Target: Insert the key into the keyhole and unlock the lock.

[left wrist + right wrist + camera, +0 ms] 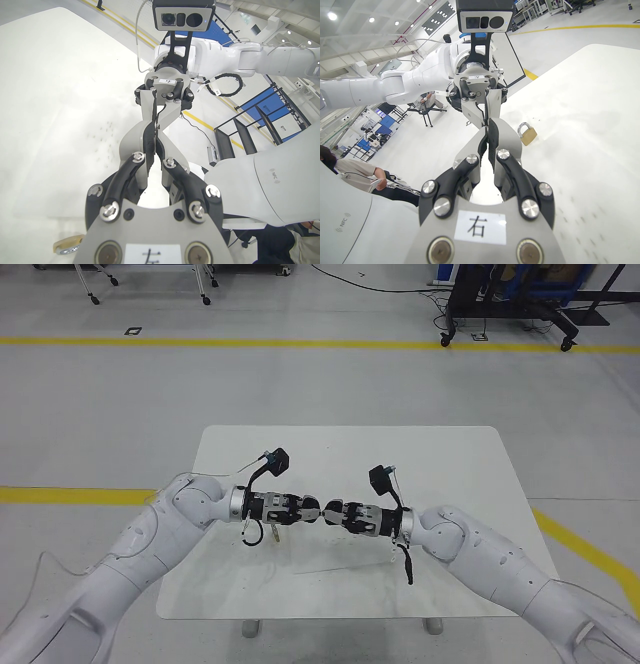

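- As the top view shows, left gripper [316,510] and right gripper [331,512] meet tip to tip, both clenched.
- Left wrist view: possibly the key [157,125] pinched between them.
- Right wrist view: lock [528,135] lies flat below, nearer the left gripper.

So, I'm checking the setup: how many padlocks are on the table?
1: a brass padlock on the white table, beneath the left arm; the arms might hide others.

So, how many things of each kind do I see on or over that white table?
End effectors: 2, the left end effector and the right end effector, tip to tip
Padlock: 1
Table: 1
Total: 4
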Robot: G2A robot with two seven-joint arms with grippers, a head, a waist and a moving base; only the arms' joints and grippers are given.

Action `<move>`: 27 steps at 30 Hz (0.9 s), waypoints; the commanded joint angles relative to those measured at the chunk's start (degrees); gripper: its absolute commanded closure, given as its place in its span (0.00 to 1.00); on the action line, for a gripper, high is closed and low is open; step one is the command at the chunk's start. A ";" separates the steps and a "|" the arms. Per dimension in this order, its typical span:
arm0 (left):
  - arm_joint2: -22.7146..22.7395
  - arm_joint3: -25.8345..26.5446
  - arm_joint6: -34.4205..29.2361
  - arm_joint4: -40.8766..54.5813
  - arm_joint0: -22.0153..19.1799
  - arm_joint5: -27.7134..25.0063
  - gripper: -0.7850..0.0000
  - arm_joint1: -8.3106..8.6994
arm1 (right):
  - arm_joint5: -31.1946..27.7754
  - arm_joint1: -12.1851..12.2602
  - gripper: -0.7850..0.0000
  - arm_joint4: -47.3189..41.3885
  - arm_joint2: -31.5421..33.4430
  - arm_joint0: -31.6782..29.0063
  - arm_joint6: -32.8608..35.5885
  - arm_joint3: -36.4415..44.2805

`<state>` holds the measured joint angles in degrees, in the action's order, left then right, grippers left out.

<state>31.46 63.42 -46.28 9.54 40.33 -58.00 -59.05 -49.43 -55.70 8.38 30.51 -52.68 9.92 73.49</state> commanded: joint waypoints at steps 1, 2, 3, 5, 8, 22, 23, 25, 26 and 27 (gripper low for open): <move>0.00 -0.01 0.00 -0.05 -0.02 0.00 1.00 0.01 | -0.92 -0.26 1.00 -0.06 0.18 -0.21 0.38 -0.26; 0.01 -0.02 0.00 -0.08 -0.02 0.00 1.00 0.02 | -1.52 -0.38 1.00 -0.02 0.31 -0.34 0.49 -0.42; 0.03 -0.03 0.00 -0.13 -0.02 0.00 1.00 0.02 | -2.16 -0.48 1.00 0.06 0.47 -0.50 0.50 -0.59; 0.13 -0.20 0.00 0.02 0.06 0.00 0.60 0.02 | -2.94 -0.68 1.00 0.24 0.81 -0.92 0.39 -1.18; 0.55 -0.70 0.28 1.52 0.36 0.00 0.00 -0.01 | -3.88 -1.00 1.00 0.86 1.53 -1.76 -0.87 -2.20; 13.06 9.35 13.69 -26.19 6.57 13.66 0.00 4.23 | -8.57 1.32 1.00 13.84 13.81 -15.04 -22.09 -3.96; 14.67 13.31 15.76 -32.38 9.03 18.64 0.00 5.05 | -8.57 1.73 1.00 15.42 15.24 -16.40 -23.84 -3.70; 17.57 21.67 18.65 -43.01 15.27 28.35 0.00 6.71 | -8.57 2.40 1.00 18.23 17.77 -19.02 -27.18 -2.06; 18.89 25.33 19.29 -46.65 18.62 32.53 0.00 7.47 | -8.57 2.71 1.00 19.56 19.02 -20.19 -28.59 -1.55; 20.04 28.48 19.08 -49.42 21.73 35.97 0.00 8.14 | -8.57 2.97 1.00 20.66 20.27 -21.23 -30.01 -1.07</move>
<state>50.10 86.90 -27.18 -33.60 57.43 -28.47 -51.70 -58.00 -52.99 27.77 49.37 -72.77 -18.51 71.94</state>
